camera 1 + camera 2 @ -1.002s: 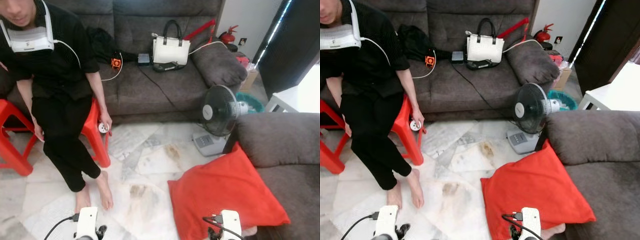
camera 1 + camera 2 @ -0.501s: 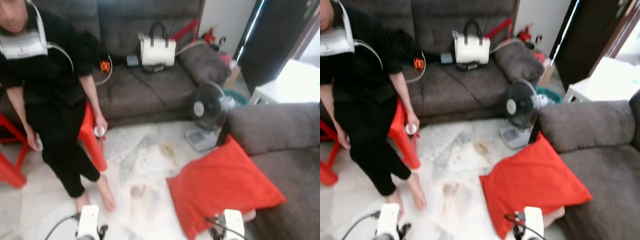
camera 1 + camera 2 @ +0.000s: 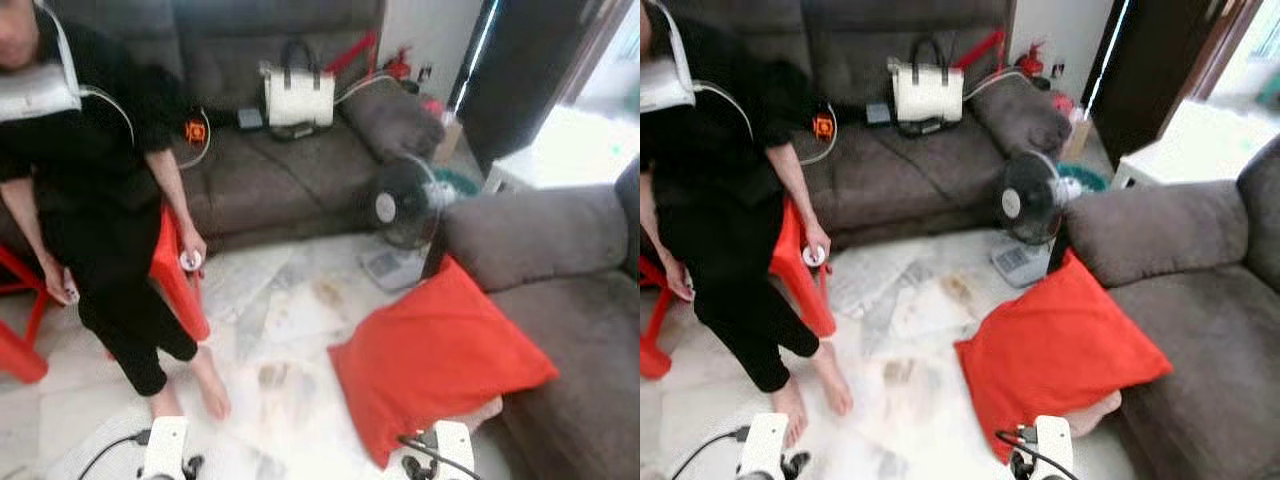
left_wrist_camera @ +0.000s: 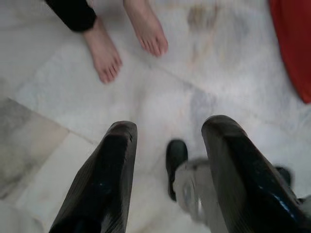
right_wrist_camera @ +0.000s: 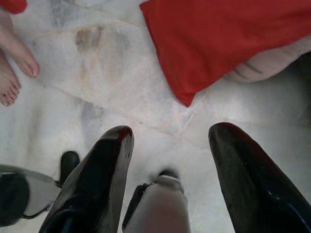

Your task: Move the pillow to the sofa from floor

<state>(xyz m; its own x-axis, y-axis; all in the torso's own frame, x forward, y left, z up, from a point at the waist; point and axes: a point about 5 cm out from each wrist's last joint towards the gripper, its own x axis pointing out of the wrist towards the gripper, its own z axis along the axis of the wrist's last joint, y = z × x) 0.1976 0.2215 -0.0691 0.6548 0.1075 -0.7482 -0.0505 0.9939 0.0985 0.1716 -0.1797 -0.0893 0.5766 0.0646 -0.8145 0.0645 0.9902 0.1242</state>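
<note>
A large red pillow [image 3: 435, 355] lies on the marble floor, leaning against the front of the grey sofa [image 3: 570, 330] on my right. A pale second cushion [image 3: 1092, 412] peeks out under its lower edge. My left gripper [image 4: 167, 148] hangs open above bare floor, with a person's bare feet [image 4: 126, 41] ahead of it. My right gripper [image 5: 170, 148] is open too, nothing between its fingers, a short way from the red pillow's corner [image 5: 187, 94]. Both wrists [image 3: 165, 450] [image 3: 440, 450] sit low at the bottom of the head views.
A person in black [image 3: 95, 190] sits on a red stool [image 3: 175, 275] at the left. A standing fan [image 3: 395, 215] is on the floor by the right sofa's arm. The far grey sofa [image 3: 260, 170] holds a white handbag [image 3: 297, 95], cables and a grey cushion [image 3: 390, 115].
The whole picture has shifted left and blurred, so the camera has turned right toward the sofa. The pillow lies as before. Both arms stay low.
</note>
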